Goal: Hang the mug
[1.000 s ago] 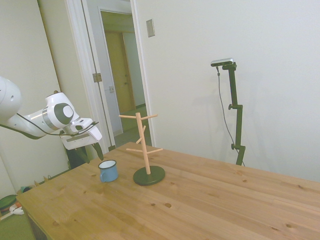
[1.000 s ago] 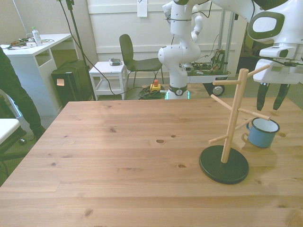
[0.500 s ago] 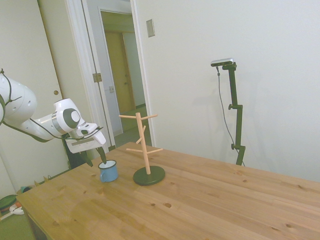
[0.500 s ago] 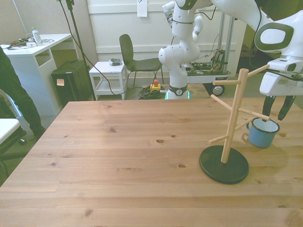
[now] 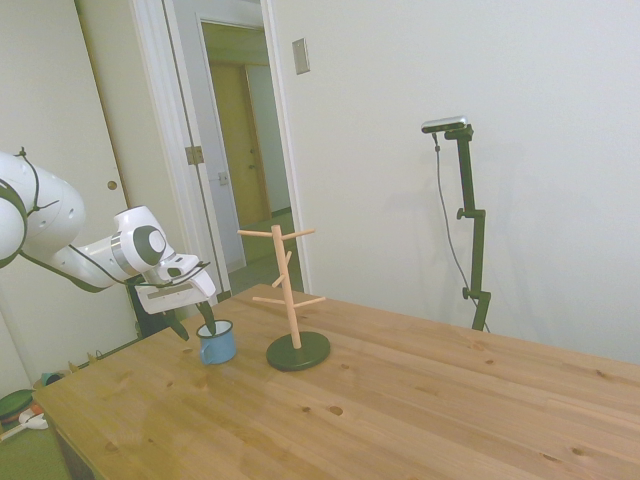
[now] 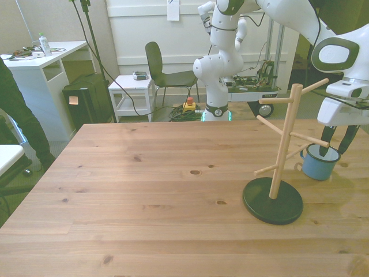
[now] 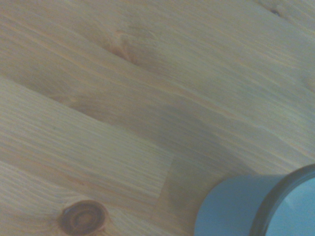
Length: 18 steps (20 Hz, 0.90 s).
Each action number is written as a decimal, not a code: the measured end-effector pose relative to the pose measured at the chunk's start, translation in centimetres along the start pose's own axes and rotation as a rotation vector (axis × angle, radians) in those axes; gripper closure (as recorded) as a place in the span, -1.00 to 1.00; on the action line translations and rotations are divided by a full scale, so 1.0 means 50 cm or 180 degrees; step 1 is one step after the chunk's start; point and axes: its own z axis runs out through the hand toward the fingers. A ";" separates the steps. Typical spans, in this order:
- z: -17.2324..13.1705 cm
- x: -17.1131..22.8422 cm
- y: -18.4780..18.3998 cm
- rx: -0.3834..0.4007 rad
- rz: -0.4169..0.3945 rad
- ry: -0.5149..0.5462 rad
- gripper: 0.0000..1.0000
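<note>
Wooden table [image 6: 144,190] | mug [image 6: 318,163] upright, handle half-hidden | gripper [image 6: 337,144] spread, straddling rim

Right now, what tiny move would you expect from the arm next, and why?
Probably closing its fingers. The gripper is open and straddles the rim of the mug, one finger inside it and the other outside, while the mug stands upright on the table beside the peg stand.

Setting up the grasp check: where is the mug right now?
The mug stands upright on the table at the front view's right, just beyond the wooden peg stand, with the open gripper straddling its rim.
</note>
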 end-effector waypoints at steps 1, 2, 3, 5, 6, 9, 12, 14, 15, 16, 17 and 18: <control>0.004 0.002 -0.001 -0.0003 0.0000 -0.0002 1.00; 0.008 0.004 -0.002 -0.0008 0.0001 0.0000 1.00; 0.014 0.006 -0.002 -0.0014 0.0000 0.0002 1.00; 0.026 0.009 -0.004 -0.0016 -0.0024 0.0029 1.00; 0.032 0.009 -0.005 -0.0014 -0.0029 0.0028 1.00; 0.038 0.009 -0.005 -0.0014 -0.0029 0.0027 1.00; 0.042 0.008 -0.004 -0.0008 -0.0029 0.0027 1.00; 0.045 0.006 -0.003 -0.0011 -0.0034 0.0023 1.00; 0.046 0.004 -0.003 -0.0014 -0.0038 0.0020 1.00; 0.048 0.003 -0.002 -0.0015 -0.0040 0.0017 1.00; 0.050 0.001 0.000 -0.0011 -0.0041 0.0018 1.00; 0.050 0.001 0.002 0.0003 -0.0040 0.0025 1.00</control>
